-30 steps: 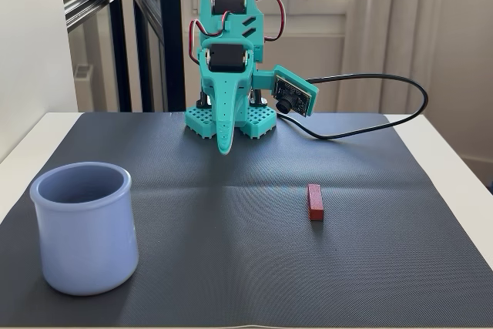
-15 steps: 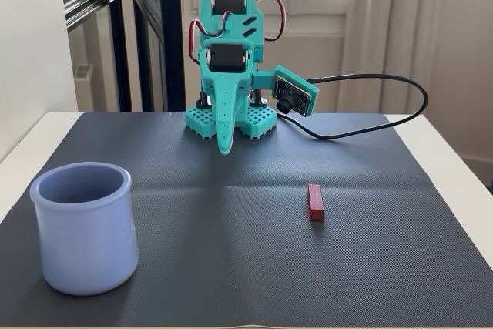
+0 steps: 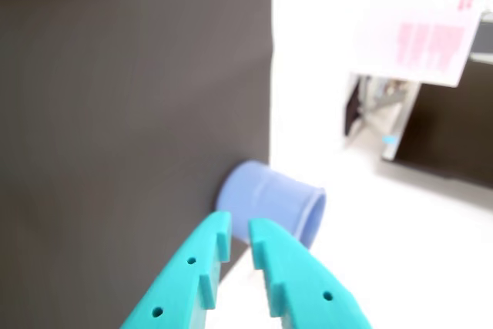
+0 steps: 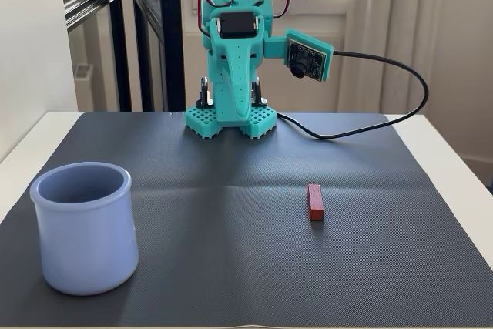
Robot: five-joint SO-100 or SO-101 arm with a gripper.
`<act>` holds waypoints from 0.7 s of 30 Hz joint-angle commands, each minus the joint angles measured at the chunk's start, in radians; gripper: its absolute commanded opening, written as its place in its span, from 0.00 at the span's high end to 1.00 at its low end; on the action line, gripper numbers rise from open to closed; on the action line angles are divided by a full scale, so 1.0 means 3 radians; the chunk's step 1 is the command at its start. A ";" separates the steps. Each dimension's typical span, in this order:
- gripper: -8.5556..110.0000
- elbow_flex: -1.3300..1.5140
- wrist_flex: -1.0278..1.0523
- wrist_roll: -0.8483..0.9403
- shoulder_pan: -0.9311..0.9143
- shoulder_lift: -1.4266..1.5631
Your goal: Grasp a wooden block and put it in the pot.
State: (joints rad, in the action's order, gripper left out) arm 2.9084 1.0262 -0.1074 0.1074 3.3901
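Gripper (image 3: pixel 239 238) raised since earlier, dark ribbed mat (image 4: pixel 231 206), white table (image 4: pixel 454 167), windows behind

fixed view: low at the mat's (image 4: pixel 231 213) near edge, facing the arm's base | wrist view: rides beside the gripper (image 3: pixel 240 233), looking out past the fingers | shared: lavender-blue pot (image 3: pixel 269 202) (image 4: pixel 85 229), mat

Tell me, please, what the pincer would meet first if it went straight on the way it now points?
Probably the rounded lavender-blue pot: the wrist view shows it right beyond the teal pincer tips, though depth is unclear.
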 commanded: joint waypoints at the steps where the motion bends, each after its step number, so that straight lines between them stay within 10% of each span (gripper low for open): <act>1: 0.85 -0.0511 0.0322 -0.0102 0.0031 0.0000; 21: 0.82 -0.1866 0.0690 -0.4929 0.1309 -0.2695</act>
State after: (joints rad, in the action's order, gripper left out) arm 2.4053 1.2763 -1.4358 0.4587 2.6584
